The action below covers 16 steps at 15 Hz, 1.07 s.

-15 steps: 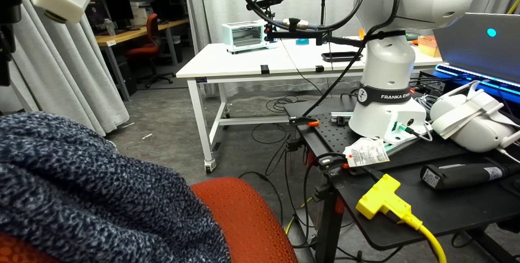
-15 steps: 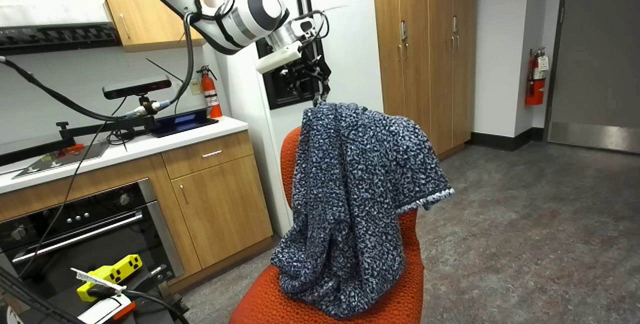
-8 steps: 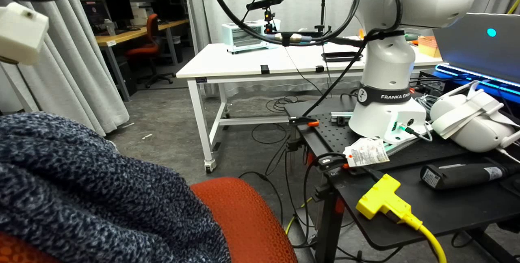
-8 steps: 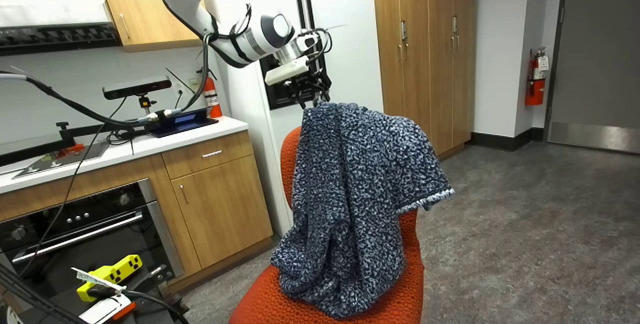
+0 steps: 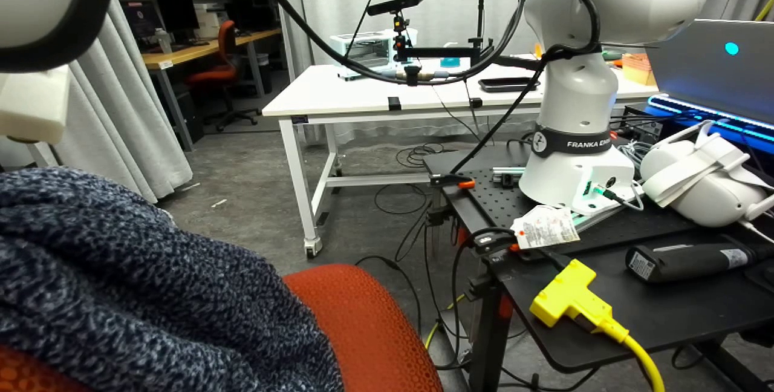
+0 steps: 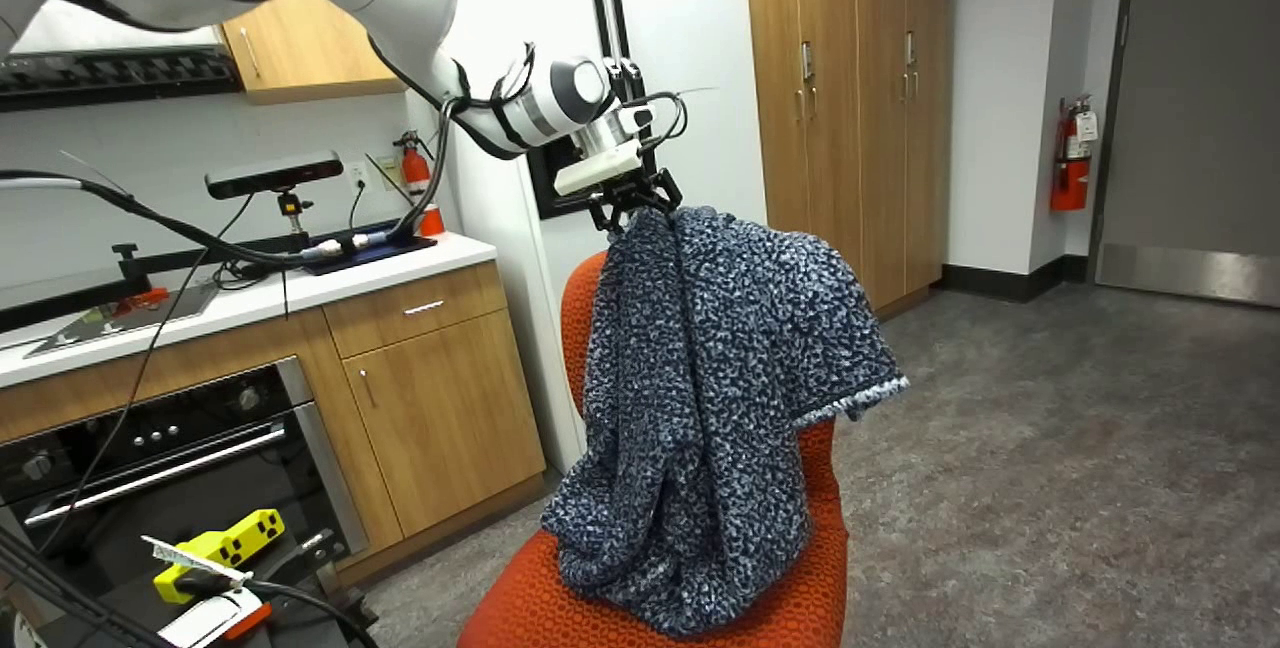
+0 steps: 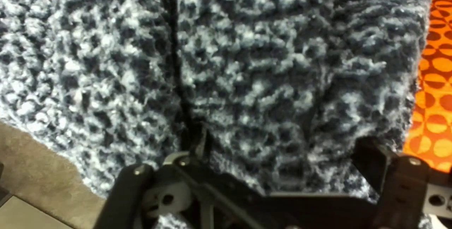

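While the fingers (image 7: 374, 165) of the gripper (image 7: 282, 139) stand wide apart along the bottom of the wrist view, folds of a speckled blue-grey blanket (image 7: 247, 66) lie between and above them. One fingertip sits at a dark crease in the lower middle of the frame; whether it presses on the cloth cannot be told. The blanket fills most of that view and, in an exterior view, drapes from upper centre to bottom centre over the back and seat of an orange chair (image 6: 530, 593), with the gripper at its top edge. From there the white arm (image 6: 405, 8) runs to the upper left of the frame. Farther out, an oven (image 6: 170, 468) shows at lower left and wooden cupboards (image 6: 850, 108) right of upper centre. In an exterior view, a white table (image 5: 351, 92) stands at upper centre, a yellow plug block (image 5: 568, 295) lies on a black table (image 5: 659, 319) at lower right, and a white headset (image 5: 713, 192) rests near the right edge.
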Motion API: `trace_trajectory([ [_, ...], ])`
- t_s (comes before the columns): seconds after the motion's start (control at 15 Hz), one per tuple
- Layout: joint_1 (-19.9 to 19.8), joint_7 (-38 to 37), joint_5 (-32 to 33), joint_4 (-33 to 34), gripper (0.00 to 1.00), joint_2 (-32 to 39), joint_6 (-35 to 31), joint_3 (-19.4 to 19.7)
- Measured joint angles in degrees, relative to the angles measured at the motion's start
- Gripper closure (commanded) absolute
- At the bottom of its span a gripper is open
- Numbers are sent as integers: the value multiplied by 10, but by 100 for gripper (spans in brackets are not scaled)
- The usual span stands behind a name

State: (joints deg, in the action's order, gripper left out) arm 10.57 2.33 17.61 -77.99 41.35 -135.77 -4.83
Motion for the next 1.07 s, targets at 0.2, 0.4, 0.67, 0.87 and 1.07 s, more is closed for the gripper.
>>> trace_trajectory([
  [0.2,1,6,0,20,51,11,11,0],
  [0.4,2,7,-3,32,72,12,20,0],
  [0.67,2,4,-8,32,99,1,20,3],
  [0.87,-3,-1,-27,21,97,-17,18,4],
  [1.07,-9,-14,-45,-19,98,-54,1,5],
])
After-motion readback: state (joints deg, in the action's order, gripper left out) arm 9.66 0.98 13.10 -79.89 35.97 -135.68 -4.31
